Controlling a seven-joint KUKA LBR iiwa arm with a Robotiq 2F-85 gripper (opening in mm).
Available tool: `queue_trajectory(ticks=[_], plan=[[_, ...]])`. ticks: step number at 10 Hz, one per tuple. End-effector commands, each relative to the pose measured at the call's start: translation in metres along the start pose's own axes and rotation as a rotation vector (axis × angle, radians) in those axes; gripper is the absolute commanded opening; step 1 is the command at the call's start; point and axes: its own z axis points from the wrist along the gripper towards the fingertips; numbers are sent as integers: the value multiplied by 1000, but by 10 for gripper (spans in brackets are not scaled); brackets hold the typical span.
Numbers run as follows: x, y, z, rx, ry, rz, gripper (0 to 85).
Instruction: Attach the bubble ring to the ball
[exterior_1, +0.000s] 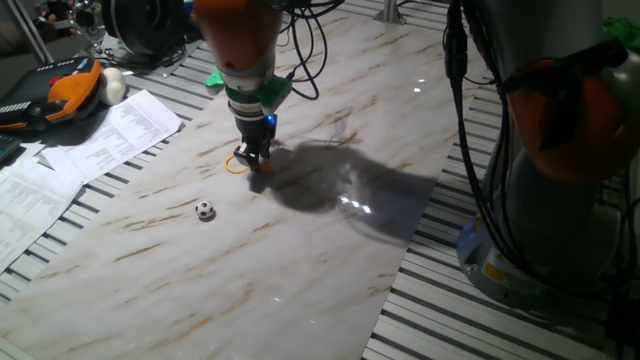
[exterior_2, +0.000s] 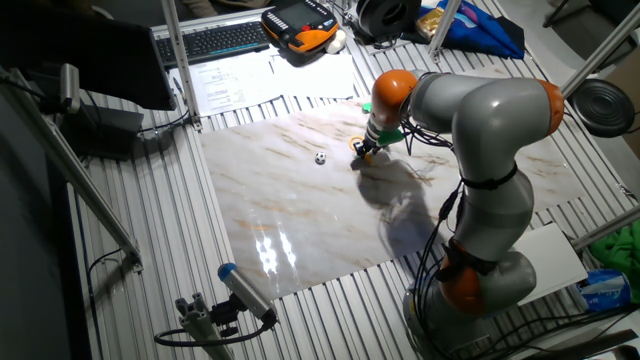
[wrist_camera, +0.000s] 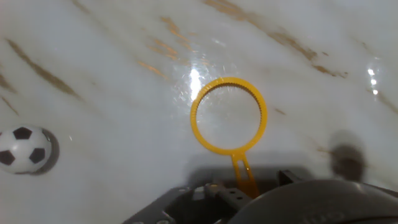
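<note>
The bubble ring (exterior_1: 237, 165) is a thin yellow ring with a short handle, low on the marble board (exterior_1: 330, 250). In the hand view the ring (wrist_camera: 229, 115) fills the middle and its handle runs down between my fingers. My gripper (exterior_1: 256, 160) stands upright over the handle, with its jaws half open and closing. The gripper also shows in the other fixed view (exterior_2: 363, 152) and the hand view (wrist_camera: 249, 186). The small soccer ball (exterior_1: 204, 210) lies apart on the board, to the front left of the ring. It sits at the left edge of the hand view (wrist_camera: 23, 149).
Printed papers (exterior_1: 110, 135) lie left of the board. An orange and black handset (exterior_1: 60, 95) and a plain cream ball (exterior_1: 113, 85) sit behind them. A keyboard (exterior_2: 215, 40) is at the far side. The arm's base (exterior_1: 560, 150) stands at the right.
</note>
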Motion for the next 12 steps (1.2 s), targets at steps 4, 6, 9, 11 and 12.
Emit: queue_trajectory(ticks=[4,6,9,11,12], plan=[[0,1,3,2,-1,-2,340],[0,2,-1,10,14,-24,170],[0,4,-2,8,16,-24,0],[0,3,-5,11,20,-15,0],[1,3,-8,11,23,-6,170]])
